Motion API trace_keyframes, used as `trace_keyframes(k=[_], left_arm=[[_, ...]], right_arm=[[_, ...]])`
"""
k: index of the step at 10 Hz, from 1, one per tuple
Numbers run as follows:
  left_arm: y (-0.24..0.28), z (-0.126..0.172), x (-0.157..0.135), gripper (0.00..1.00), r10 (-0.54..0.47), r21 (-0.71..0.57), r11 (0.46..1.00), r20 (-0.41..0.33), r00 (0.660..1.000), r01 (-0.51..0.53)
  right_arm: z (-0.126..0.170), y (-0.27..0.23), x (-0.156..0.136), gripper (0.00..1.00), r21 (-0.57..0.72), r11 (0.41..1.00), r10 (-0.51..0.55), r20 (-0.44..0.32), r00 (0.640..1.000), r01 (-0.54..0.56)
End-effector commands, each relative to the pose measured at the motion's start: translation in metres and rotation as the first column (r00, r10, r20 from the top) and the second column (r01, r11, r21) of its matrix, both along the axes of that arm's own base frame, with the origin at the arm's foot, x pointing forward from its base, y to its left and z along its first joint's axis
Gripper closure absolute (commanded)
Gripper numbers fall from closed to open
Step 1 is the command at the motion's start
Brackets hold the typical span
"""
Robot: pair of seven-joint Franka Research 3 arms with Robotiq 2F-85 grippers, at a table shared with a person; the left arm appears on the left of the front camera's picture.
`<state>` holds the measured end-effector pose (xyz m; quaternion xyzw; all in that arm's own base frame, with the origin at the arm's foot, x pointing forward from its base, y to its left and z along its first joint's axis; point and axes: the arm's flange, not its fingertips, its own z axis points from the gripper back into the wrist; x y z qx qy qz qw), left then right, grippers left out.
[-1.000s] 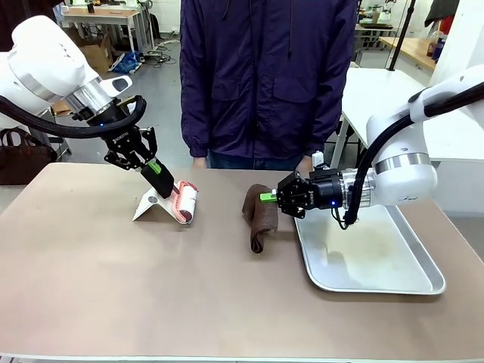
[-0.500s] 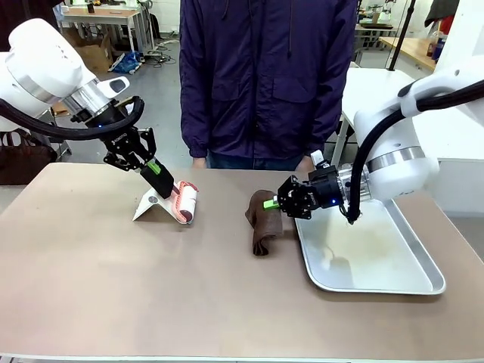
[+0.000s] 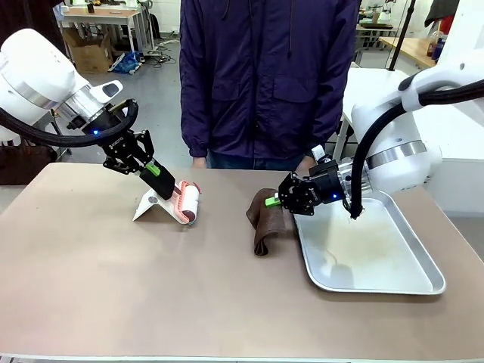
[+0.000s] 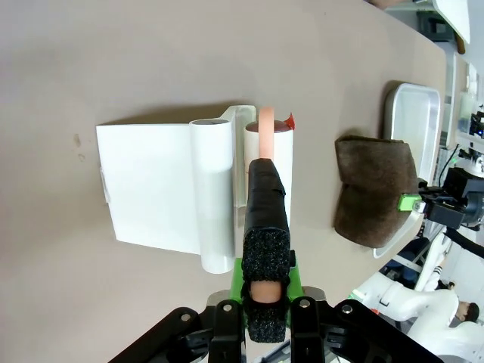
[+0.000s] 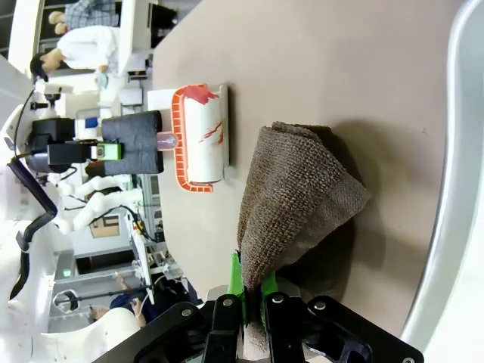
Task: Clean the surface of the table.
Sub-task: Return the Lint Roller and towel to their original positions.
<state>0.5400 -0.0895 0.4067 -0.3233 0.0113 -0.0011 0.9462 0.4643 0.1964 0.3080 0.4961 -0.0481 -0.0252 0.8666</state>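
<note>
The desk (image 3: 113,287) lies wide below both arms, and you have hardly started to wipe it. Your right gripper (image 3: 274,200) has its jaws closed on the brown cloth (image 3: 264,219) beside the metal tray (image 3: 393,283); the left gripper (image 3: 157,172) clamps the lint roller (image 3: 186,203) handle

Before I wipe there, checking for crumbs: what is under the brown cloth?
The cloth hangs from the right pincer, its lower end on the table. Bare tabletop shows around it; the patch beneath is covered, so crumbs there cannot be ruled out.
</note>
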Motion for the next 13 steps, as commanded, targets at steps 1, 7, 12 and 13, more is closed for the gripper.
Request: trace_keyframes(k=[1,7,12,13], left_arm=[[0.009,-0.005,-0.005,0.97,-0.019,-0.052,0.998,0.01,1.0,0.02],[0.028,-0.009,-0.006,0.97,-0.008,-0.074,0.997,0.01,1.0,0.008],[0.033,-0.014,-0.005,0.2,-0.013,-0.07,0.997,-0.009,1.0,0.012],[0.034,-0.013,-0.005,0.0,-0.013,-0.072,0.997,-0.004,1.0,0.013]], right_arm=[[0.007,0.007,-0.002,0.91,-0.053,0.998,-0.015,-0.029,0.999,0.014],[0.009,0.016,0.0,0.91,-0.07,0.997,-0.024,-0.04,0.999,0.021],[0.008,0.015,-0.001,0.21,-0.085,0.996,-0.026,-0.056,0.998,0.021],[0.008,0.014,-0.001,0.0,-0.078,0.997,-0.028,-0.056,0.998,0.023]])
